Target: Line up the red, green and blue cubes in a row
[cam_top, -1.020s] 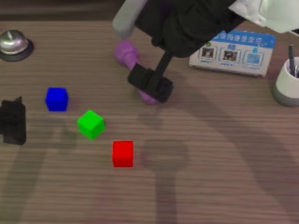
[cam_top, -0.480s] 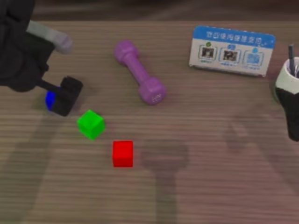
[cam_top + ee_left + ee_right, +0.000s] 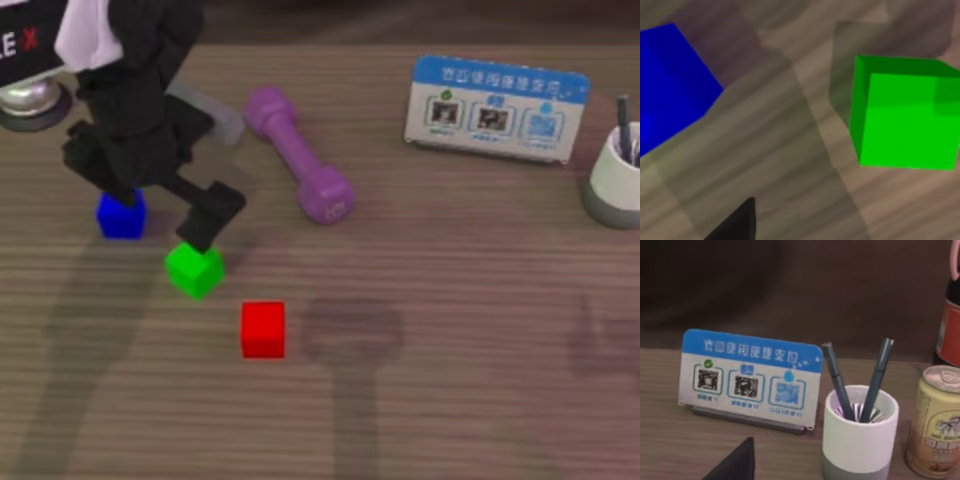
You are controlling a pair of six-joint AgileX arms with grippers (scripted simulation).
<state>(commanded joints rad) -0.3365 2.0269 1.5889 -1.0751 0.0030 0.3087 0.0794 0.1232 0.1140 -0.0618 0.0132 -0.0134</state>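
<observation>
Soft, even light falls from above onto the striped brown wooden table [image 3: 450, 300], bright enough for flat, saturated colours and no glare anywhere. Broad, faint grey shadows with blurred edges stretch toward the near edge in the top view. One rounded shadow lies just beside the small bright red cube [image 3: 263, 329]. Up close, the bright green cube [image 3: 902, 114] shows a lit top and darker sides. Behind the blue-and-white sign card [image 3: 750, 380] the background is dim.

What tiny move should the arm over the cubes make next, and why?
Probably lower the left gripper a little onto the green cube: it hangs just above that cube's far edge, holding nothing, and the blue cube, green cube and red cube lie apart on a slant.
</observation>
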